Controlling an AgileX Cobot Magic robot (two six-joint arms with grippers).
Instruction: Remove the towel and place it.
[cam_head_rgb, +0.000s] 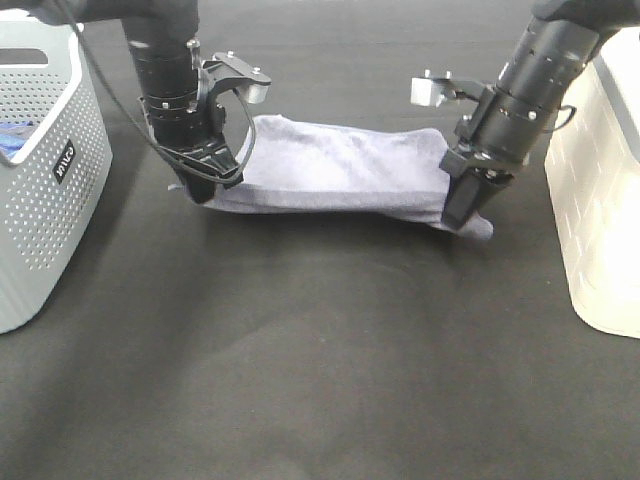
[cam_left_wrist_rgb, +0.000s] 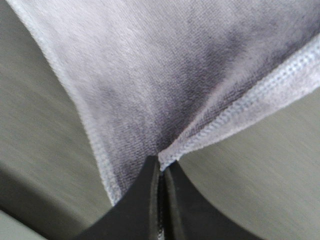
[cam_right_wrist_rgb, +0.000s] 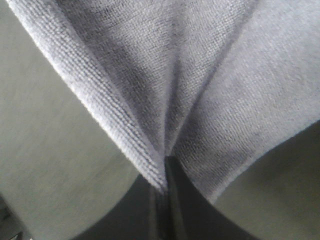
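The grey-lavender towel (cam_head_rgb: 335, 170) stretches between my two grippers over the black table. My left gripper (cam_head_rgb: 205, 190) is shut on its left end, and my right gripper (cam_head_rgb: 465, 218) is shut on its right end. In the left wrist view the black fingers (cam_left_wrist_rgb: 145, 200) pinch the towel (cam_left_wrist_rgb: 165, 75) right at its stitched hem. The right wrist view shows the towel (cam_right_wrist_rgb: 200, 75) fanning out in folds from the pinched fingers (cam_right_wrist_rgb: 175, 200). A small bit of cloth pokes out past the right fingertips.
A grey perforated basket (cam_head_rgb: 45, 170) stands at the left edge, with something bright blue (cam_head_rgb: 12, 142) inside. A white bin (cam_head_rgb: 598, 190) stands at the right edge. Black table surface (cam_head_rgb: 320, 370) spreads in front of the towel.
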